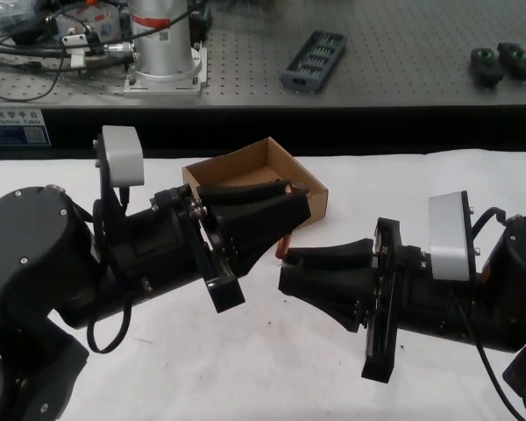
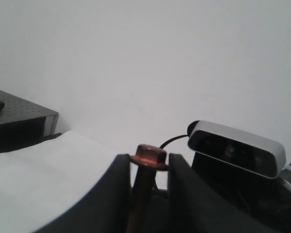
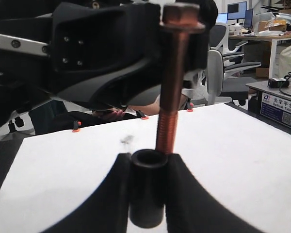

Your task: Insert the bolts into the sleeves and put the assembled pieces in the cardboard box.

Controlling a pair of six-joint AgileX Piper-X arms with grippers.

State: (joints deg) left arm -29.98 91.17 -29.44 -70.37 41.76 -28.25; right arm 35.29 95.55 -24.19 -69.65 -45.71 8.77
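**Sleeve and bolt meet, tip to rim**

Pinched upright between the right gripper's (image 3: pixel 148 160) two fingers, the sleeve (image 3: pixel 148 187) is a short black tube with its open bore facing up. Above that hand hangs the bolt (image 3: pixel 173 82), clamped just under its head by the left gripper (image 2: pixel 149 162), whose fingers close snugly on the shank. It is copper-coloured, with a flanged hex head and a long threaded shank. Its tip sits at the sleeve's far rim, seemingly a touch off-centre and not yet in. Both pieces look rigid and fairly light. The threads should give good purchase, while the sleeve's smooth wall may slip, so gripping it mid-wall, clear of the bore, seems wise. Beyond the left gripper sits the open-topped cardboard box (image 1: pixel 318 203).
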